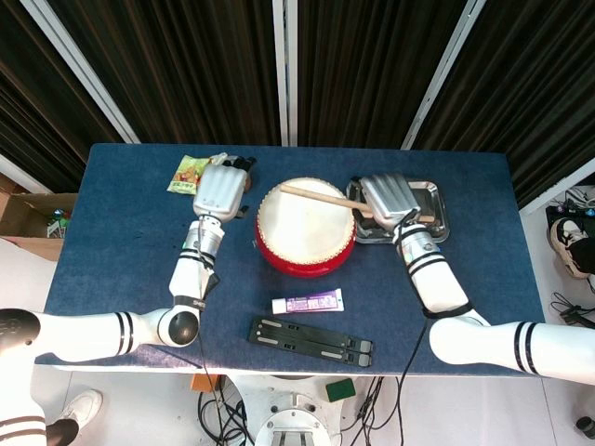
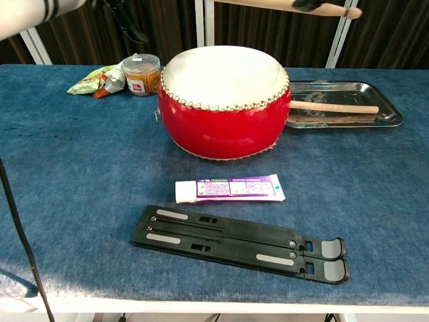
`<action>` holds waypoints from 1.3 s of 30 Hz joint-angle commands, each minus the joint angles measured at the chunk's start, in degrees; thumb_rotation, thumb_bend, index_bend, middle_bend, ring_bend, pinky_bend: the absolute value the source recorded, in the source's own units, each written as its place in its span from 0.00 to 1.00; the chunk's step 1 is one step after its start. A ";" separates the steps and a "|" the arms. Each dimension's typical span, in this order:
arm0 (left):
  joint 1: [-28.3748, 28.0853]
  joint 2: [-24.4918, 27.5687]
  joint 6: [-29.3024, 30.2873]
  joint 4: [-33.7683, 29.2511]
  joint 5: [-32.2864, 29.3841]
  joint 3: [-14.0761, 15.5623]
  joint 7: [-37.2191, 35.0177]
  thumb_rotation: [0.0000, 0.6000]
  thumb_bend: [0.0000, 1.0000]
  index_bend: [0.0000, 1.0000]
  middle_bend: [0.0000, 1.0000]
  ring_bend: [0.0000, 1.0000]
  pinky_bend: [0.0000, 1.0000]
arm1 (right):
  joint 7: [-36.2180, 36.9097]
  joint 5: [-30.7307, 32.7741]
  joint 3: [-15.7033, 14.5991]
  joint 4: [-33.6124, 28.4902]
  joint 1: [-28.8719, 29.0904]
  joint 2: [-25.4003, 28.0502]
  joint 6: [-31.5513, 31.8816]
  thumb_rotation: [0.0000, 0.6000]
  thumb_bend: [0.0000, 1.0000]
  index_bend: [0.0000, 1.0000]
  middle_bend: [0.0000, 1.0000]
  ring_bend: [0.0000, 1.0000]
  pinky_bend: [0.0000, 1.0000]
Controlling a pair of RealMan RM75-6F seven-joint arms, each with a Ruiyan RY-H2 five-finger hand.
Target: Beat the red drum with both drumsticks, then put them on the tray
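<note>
The red drum [image 1: 305, 229] [image 2: 224, 114] with its pale skin stands mid-table. My right hand [image 1: 390, 197] hovers over the left part of the metal tray [image 1: 435, 204] [image 2: 385, 117] and grips a wooden drumstick [image 1: 316, 194] [image 2: 322, 7], whose free end reaches back over the drum. A second drumstick [image 2: 334, 107] lies in the tray. My left hand [image 1: 221, 190] is left of the drum, above the jar, holding nothing, with its fingers [image 2: 127, 20] hanging apart.
A lidded jar [image 2: 141, 74] and a snack packet [image 2: 94, 82] sit at the back left. In front of the drum lie a toothpaste tube [image 2: 228, 189] and a black folding stand [image 2: 241, 243].
</note>
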 commanded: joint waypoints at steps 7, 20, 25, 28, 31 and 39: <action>6.20 3.90 0.71 0.12 1.81 0.81 -8.47 1.00 0.16 0.20 0.26 0.38 0.72 | -0.08 -3.69 -5.31 5.19 -5.71 4.80 -4.52 1.00 0.78 0.85 0.72 0.53 0.50; 17.08 6.26 6.36 -1.84 13.19 6.22 -19.99 1.00 0.16 0.20 0.26 0.38 0.72 | 1.25 -8.59 -9.99 22.74 -8.79 -3.61 -16.41 1.00 0.78 0.86 0.73 0.53 0.52; 20.20 6.73 8.13 -2.45 15.66 7.61 -21.51 1.00 0.16 0.20 0.26 0.38 0.71 | 4.48 -13.66 -9.79 26.84 -10.02 -6.10 -19.56 1.00 0.78 0.87 0.73 0.53 0.52; 21.68 6.97 8.59 -2.56 16.27 7.81 -22.40 1.00 0.16 0.20 0.26 0.38 0.71 | 5.55 -15.45 -10.15 29.54 -10.34 -7.55 -21.77 1.00 0.78 0.87 0.73 0.53 0.52; 22.74 7.10 8.45 -2.53 16.49 7.93 -22.73 1.00 0.16 0.20 0.26 0.38 0.71 | 6.61 -17.65 -10.30 32.19 -10.66 -9.36 -23.25 1.00 0.78 0.87 0.72 0.53 0.52; 24.17 6.56 7.26 -1.76 16.25 7.13 -23.17 1.00 0.16 0.20 0.26 0.38 0.71 | 10.70 -24.91 -9.60 40.66 -12.22 -14.87 -24.08 1.00 0.78 0.86 0.70 0.51 0.52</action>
